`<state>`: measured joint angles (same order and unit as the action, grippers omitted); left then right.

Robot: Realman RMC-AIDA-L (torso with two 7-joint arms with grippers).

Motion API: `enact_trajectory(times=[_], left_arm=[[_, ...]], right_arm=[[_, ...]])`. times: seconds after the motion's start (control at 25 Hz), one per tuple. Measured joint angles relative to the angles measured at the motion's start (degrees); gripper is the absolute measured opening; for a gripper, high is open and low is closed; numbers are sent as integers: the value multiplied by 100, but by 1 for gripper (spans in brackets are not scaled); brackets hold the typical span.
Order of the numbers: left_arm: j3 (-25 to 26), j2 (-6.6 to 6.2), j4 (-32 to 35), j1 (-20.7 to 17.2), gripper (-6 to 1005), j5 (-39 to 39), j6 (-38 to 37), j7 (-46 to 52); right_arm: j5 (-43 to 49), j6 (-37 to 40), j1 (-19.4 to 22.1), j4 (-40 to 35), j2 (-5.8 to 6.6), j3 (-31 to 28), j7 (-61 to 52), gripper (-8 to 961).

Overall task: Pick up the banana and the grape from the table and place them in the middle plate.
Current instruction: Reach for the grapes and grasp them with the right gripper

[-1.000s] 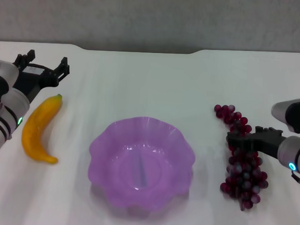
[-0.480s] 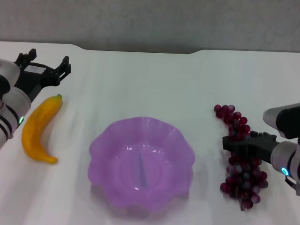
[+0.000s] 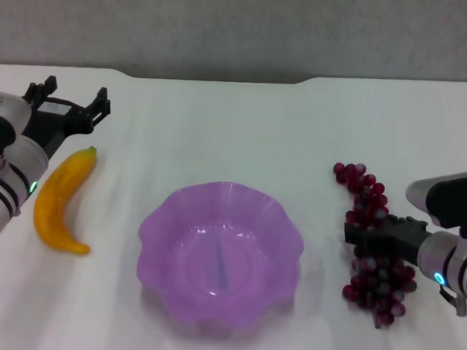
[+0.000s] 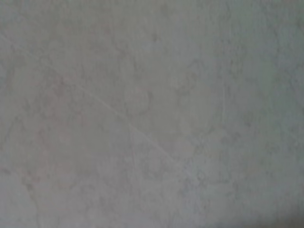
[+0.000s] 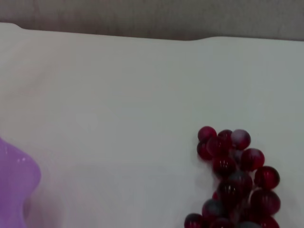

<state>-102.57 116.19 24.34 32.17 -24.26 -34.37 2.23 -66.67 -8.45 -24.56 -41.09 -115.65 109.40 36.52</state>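
Note:
The yellow banana [image 3: 60,202] lies on the white table [image 3: 220,128] at the left, its stem tip pointing away from me. My left gripper [image 3: 68,106] hovers just beyond that tip, open and holding nothing. The purple scalloped middle plate [image 3: 158,218] sits in the centre with nothing in it. At the right lies the bunch of dark red grape [image 3: 378,282], and my right gripper [image 3: 363,231] is low over its middle, covering part of it. The right wrist view shows the far end of the grape [image 5: 232,180] and the plate's rim [image 5: 14,190].
The table's far edge with its notch runs along the back, against a grey wall [image 3: 224,27]. Bare tabletop lies between the plate and each fruit. The left wrist view holds only a blurred grey surface.
My right gripper has moved toward me and slightly left, lower over the grape bunch. The left arm, banana and plate have stayed where they were.

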Motion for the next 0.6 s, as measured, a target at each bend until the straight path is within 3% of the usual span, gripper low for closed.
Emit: enact_trajectory(times=[0.16,0.36,0.6], left_arm=[[0,-1,0,-1,895,0,0,1],[1,-5,0,-1,895,0,1,-2],[11,-9,0,-10,895,0,1,7]], right_arm=[[-128,95,15,19,1,100,0,821],[-316,101,12,65,14,107,0,645],[-429,223,26,83,26,152,53,611]])
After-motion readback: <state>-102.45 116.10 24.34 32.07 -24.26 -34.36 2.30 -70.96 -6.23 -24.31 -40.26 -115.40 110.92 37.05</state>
